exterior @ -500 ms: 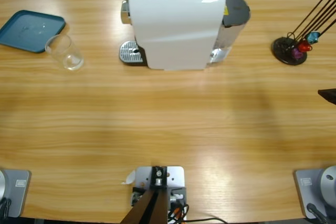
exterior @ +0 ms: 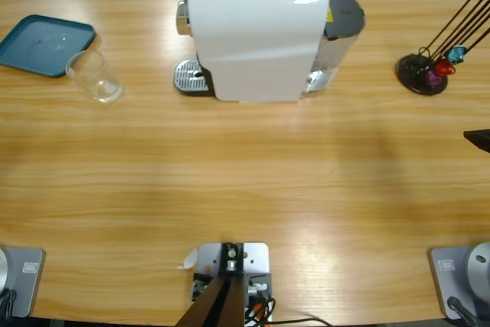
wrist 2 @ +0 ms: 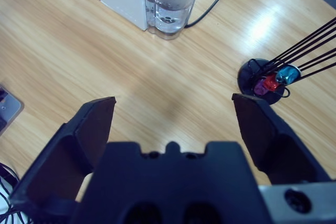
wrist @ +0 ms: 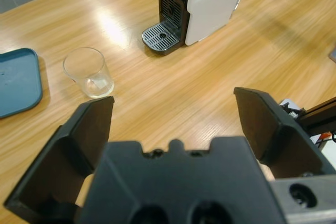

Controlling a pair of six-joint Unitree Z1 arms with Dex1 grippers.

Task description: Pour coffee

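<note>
Standing near the far left of the wooden surface [exterior: 245, 181], the clear glass [exterior: 95, 76] is empty. It sits just beside the near right corner of the blue tray [exterior: 44, 45] and well to the left of the white coffee machine [exterior: 256, 36], whose drip grate [exterior: 190, 78] is bare. The left tool [wrist: 173, 124] hangs with its jaws spread wide and nothing between them, well apart from the glass, which shows beyond its left jaw. The right tool [wrist 2: 173, 121] is likewise wide and holds nothing, above bare wood near the capsule stand [wrist 2: 265, 85] with its red, blue and purple capsules. A broad stretch of open wood lies between glass, machine and the near edge.
</note>
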